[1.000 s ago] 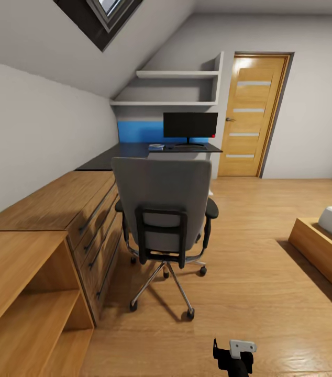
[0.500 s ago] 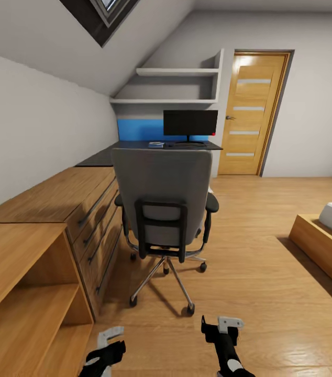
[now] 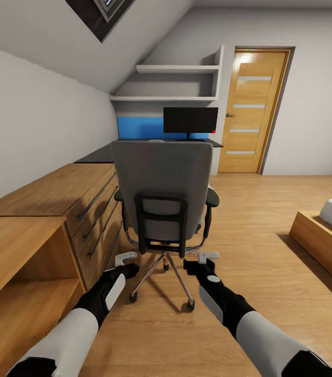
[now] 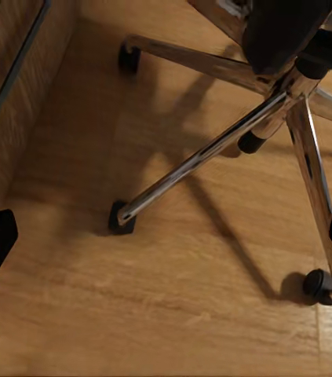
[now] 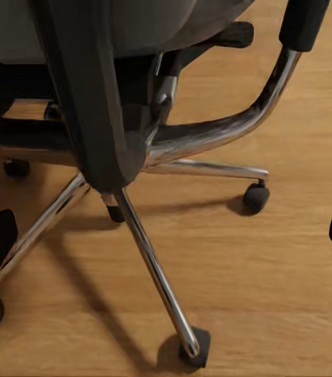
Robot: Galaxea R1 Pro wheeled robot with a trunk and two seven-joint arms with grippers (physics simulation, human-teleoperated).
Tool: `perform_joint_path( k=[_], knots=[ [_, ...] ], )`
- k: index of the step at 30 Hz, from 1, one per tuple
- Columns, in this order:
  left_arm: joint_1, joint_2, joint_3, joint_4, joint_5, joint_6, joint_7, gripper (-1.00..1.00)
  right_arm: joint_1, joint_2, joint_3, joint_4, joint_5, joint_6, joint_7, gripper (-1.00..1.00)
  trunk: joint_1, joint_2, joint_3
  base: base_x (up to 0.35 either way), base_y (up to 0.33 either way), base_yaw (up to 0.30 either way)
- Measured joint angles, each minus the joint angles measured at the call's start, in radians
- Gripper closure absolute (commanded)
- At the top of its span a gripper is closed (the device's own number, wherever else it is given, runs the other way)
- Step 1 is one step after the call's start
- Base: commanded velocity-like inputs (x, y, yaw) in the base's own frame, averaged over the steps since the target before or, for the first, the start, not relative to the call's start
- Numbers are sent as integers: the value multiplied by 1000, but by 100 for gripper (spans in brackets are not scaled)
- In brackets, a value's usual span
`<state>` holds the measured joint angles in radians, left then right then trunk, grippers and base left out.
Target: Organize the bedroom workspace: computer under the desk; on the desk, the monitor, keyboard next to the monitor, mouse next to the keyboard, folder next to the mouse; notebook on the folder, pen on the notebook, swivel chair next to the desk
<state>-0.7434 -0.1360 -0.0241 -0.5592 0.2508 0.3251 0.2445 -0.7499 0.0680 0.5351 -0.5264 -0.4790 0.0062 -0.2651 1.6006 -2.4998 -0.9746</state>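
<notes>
Swivel chair (image 3: 162,204) stands mid-floor, back toward robot, desk (image 3: 150,149) beyond. Left gripper (image 3: 126,263) and right gripper (image 3: 201,262) both spread open, empty, low behind base. Chair likely rolls easily, swivels if pushed off-centre; best hold: rigid black back frame.

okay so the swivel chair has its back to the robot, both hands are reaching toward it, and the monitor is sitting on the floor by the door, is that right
Not quite. In the head view the monitor stands on the desk, not on the floor. The rest holds: the swivel chair has its back to the robot, with the left hand and right hand reaching toward it.
</notes>
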Motion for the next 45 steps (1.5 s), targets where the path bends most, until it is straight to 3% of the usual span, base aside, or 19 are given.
perform_joint_path(
  k=[5,14,15,16,20,32,45],
  knots=[
    [-4,-3,-15,47,-6,-43,-18,-100,-1,1,3,-21,2,0,4,-100,0,0,0,0,0,0],
    [-5,-7,-104,192,-9,-184,-22,-100,12,9,12,14,0,-3,15,-100,0,0,0,156,0,0],
    [-5,-7,-111,212,-9,-204,-22,-100,19,19,13,15,0,-3,17,-100,0,0,0,24,0,0],
    [-5,-13,-117,239,-9,-224,-22,-100,24,45,18,63,0,-4,17,-100,0,0,0,16,0,0],
    [-5,-13,-118,243,-10,-227,-21,-100,25,71,21,96,-3,1,18,-100,0,0,0,4,0,0],
    [-5,-13,-118,244,-10,-225,-22,-100,25,87,18,159,-14,5,40,-100,0,0,0,10,0,0],
    [-5,-13,-118,244,-10,-226,-22,-100,25,94,13,162,-15,0,41,-100,0,0,0,257,0,0]
  ],
)
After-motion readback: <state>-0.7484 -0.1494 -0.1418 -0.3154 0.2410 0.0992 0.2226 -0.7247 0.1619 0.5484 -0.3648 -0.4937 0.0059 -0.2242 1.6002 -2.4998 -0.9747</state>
